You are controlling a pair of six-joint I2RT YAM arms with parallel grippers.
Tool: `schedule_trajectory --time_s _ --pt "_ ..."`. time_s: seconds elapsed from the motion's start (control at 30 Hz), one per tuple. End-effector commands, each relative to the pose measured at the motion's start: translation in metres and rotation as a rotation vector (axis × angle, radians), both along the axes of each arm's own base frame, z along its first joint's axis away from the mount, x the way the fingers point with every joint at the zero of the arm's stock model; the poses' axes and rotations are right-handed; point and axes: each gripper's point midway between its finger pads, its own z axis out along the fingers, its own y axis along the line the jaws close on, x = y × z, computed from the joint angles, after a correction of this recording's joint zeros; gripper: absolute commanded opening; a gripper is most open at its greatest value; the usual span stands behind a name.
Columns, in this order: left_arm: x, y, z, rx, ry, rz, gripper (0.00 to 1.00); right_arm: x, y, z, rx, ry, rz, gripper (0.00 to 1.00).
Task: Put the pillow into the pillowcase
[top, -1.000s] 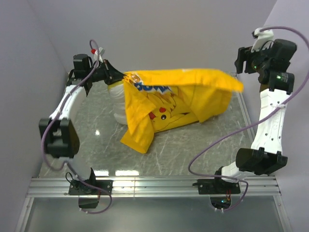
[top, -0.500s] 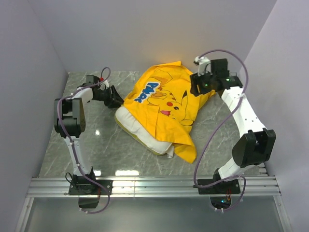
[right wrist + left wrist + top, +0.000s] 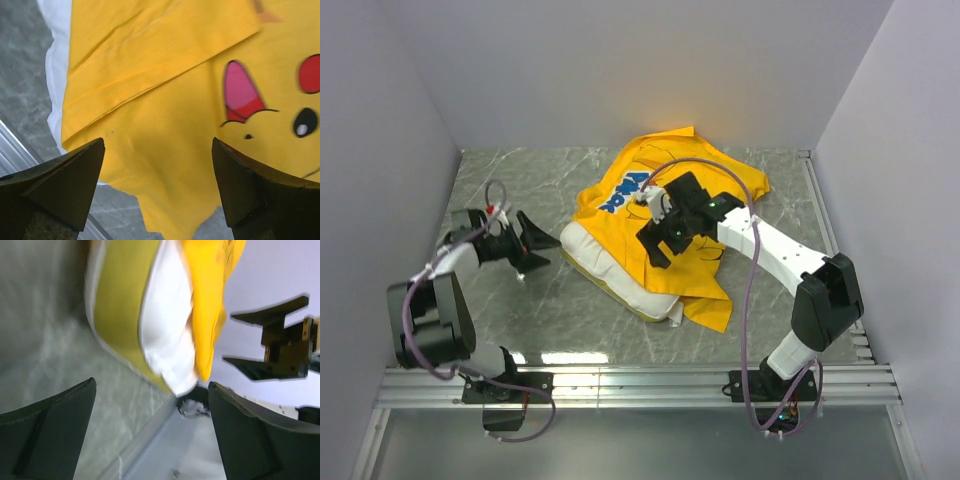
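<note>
Looking down from above, you have the pillow [image 3: 605,262] lying flat near the middle of the surface [image 3: 520,190]. The pillowcase [image 3: 620,225] is spread over most of it. A white band of pillow stays bare along the left and near edges. A loose yellow corner of the case trails off onto the surface at the near right. You cannot tell from here whether any of the pillow sits inside the case or only under it.

Your left pincer [image 3: 534,252] is low over the surface, just left of the pillow and apart from it. It is spread wide and holds nothing. Its wrist camera looks between the two dark fingers [image 3: 50,435] at the pillow [image 3: 165,335], edge on. The yellowish side shows below the white face, with the pillowcase [image 3: 210,290] lying on top. The marbled surface [image 3: 40,340] fills the left of that view.

Your right pincer [image 3: 655,243] hangs over the middle of the case, pointing down. It is also spread wide and grips nothing. Between its fingers [image 3: 55,185] the right wrist camera shows creased yellow pillowcase [image 3: 165,100]. The cartoon face [image 3: 280,100] is printed at the right. A strip of white pillow [image 3: 55,60] peeks out at the left, beside the grey surface [image 3: 20,75].
</note>
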Motion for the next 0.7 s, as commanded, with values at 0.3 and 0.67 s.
schedule_trajectory --time_s 0.3,0.67 --pt "-0.041 -0.11 -0.016 -0.133 0.014 -0.033 0.97 0.013 0.007 -0.059 -0.184 0.044 -0.004 0.61" --pt "0.023 -0.151 -0.013 -0.28 -0.051 -0.014 0.07 -0.068 0.098 0.07 0.326 0.347 0.31 0.0"
